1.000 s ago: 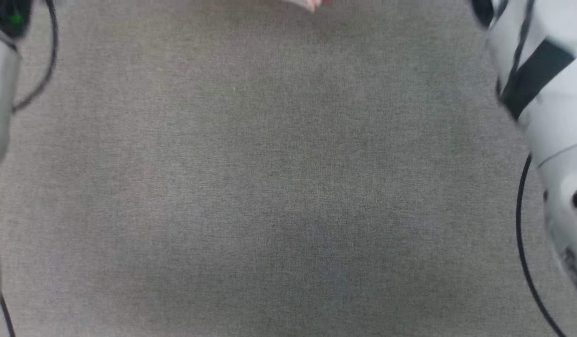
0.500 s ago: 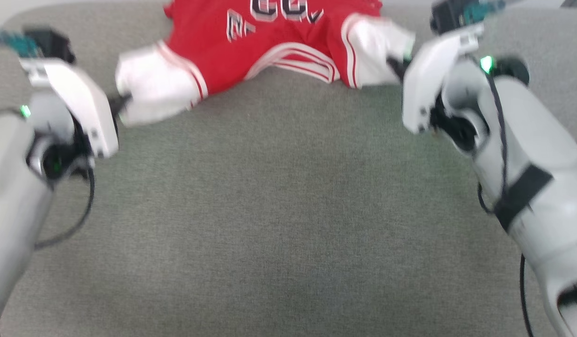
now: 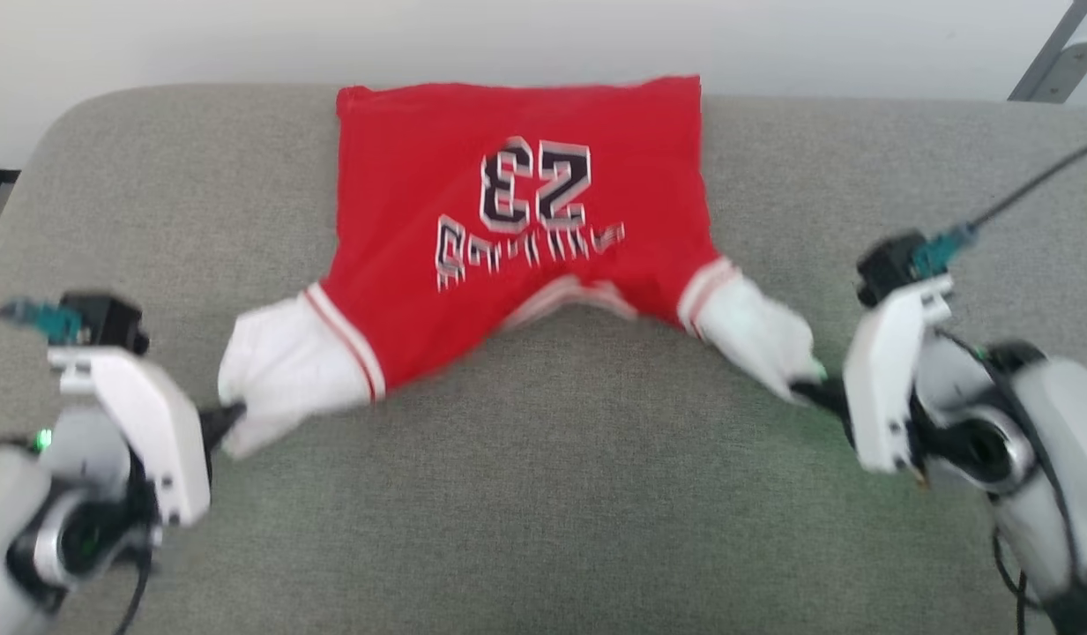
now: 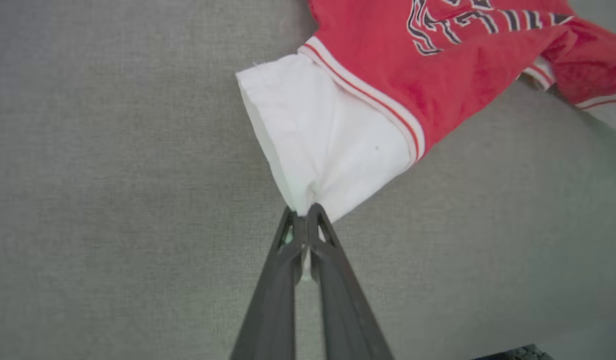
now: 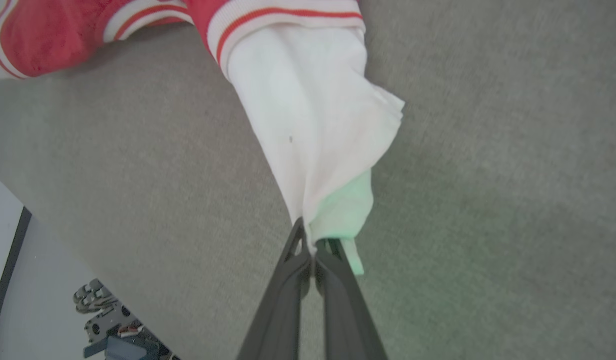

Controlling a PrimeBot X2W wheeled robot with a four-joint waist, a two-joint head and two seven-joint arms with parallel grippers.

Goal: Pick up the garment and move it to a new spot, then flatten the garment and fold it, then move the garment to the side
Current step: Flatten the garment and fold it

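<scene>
The garment (image 3: 517,220), a red jersey with white sleeves and black "23" lettering, lies spread on the grey padded surface (image 3: 543,494), its hem toward the far edge. My left gripper (image 3: 230,416) is shut on the tip of the white sleeve (image 4: 322,145) at the lower left. In the left wrist view the left gripper (image 4: 303,215) pinches the cloth between its closed fingertips. My right gripper (image 3: 806,388) is shut on the other white sleeve (image 5: 312,130); the right gripper (image 5: 310,240) shows that cloth bunched at its tips. Both sleeves are pulled outward and toward me.
The grey surface ends at a pale wall (image 3: 543,35) behind the garment. Its rounded left corner (image 3: 49,123) meets a dark strip. A metal bracket (image 3: 1054,62) stands at the far right. Pale floor and robot base parts (image 5: 108,320) appear beside the surface's edge.
The head camera has tilted up, so the whole picture shifted: bare surface, then the jersey's lower part, now the whole jersey. Both grippers stayed shut on the sleeves.
</scene>
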